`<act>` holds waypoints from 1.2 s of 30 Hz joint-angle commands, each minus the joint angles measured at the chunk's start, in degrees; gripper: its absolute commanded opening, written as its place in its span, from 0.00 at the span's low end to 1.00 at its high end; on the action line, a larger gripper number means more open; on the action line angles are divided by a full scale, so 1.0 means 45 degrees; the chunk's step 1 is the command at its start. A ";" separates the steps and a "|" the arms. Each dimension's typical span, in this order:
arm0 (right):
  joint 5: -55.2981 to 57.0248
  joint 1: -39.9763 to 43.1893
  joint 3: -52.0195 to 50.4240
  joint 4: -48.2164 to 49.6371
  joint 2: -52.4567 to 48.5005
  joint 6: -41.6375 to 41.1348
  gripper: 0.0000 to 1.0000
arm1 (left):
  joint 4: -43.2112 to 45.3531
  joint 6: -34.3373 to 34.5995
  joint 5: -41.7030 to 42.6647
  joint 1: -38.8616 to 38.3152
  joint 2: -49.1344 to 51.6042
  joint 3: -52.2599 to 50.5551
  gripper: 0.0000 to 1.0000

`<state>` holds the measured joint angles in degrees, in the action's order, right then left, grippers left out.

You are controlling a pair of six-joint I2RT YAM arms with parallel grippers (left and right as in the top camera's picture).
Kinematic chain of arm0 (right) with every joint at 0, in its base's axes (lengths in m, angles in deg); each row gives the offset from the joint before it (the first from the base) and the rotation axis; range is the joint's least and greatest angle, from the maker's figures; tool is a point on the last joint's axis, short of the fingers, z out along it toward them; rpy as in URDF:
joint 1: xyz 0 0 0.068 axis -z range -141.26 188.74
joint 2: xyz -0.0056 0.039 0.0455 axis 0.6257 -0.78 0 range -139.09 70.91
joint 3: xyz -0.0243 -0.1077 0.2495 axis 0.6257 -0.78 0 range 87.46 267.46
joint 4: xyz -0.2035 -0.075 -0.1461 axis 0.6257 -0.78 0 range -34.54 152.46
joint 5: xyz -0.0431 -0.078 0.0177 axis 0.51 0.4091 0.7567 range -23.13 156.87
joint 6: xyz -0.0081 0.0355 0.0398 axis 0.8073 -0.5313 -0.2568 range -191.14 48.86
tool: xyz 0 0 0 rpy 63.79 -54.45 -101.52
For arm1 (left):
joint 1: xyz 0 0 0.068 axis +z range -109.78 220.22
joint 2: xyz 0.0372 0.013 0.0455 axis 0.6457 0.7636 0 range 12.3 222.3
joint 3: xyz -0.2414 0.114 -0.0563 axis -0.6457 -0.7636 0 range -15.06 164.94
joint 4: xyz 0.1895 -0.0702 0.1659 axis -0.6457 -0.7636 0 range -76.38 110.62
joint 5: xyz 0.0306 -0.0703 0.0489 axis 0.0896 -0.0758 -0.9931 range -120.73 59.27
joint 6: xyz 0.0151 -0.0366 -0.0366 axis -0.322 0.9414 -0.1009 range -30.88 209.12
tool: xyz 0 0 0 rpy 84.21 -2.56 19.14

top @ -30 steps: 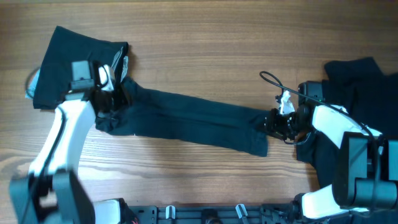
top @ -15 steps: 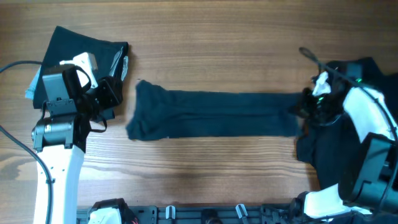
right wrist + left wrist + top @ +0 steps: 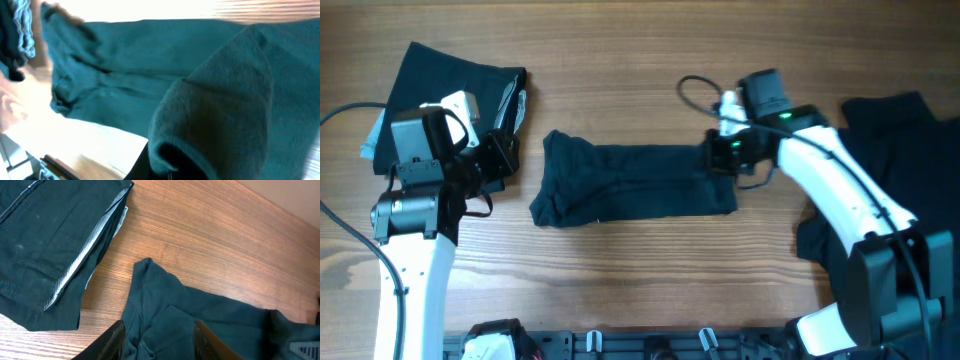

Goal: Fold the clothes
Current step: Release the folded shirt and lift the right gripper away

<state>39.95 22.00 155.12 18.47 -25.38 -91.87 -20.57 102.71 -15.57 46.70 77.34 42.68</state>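
Note:
A dark teal garment (image 3: 630, 183) lies lengthwise on the wooden table, its right end doubled back over itself. My right gripper (image 3: 722, 158) is shut on that folded end (image 3: 215, 115) and holds it above the garment's right part. My left gripper (image 3: 492, 160) is open and empty, raised high above the table, well clear of the garment's left end (image 3: 165, 310). The garment's left end is crumpled.
A folded dark garment with a striped lining (image 3: 430, 90) lies at the back left, also in the left wrist view (image 3: 45, 245). A heap of dark clothes (image 3: 895, 170) sits at the right edge. A black cable loops above the right wrist.
My right gripper carried the garment's right end leftward, folding it back over the middle. The garment is now about three quarters as long. My left arm moved up.

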 commanded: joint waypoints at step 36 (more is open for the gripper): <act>0.1705 -0.0714 0.0044 0.0131 -0.0471 -0.1331 0.23 | -0.1413 -0.0772 0.0204 -0.0636 0.1598 0.0073 0.56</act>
<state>45.44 18.90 155.12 19.17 -26.73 -99.71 -26.40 101.77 -15.61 46.11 79.22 42.68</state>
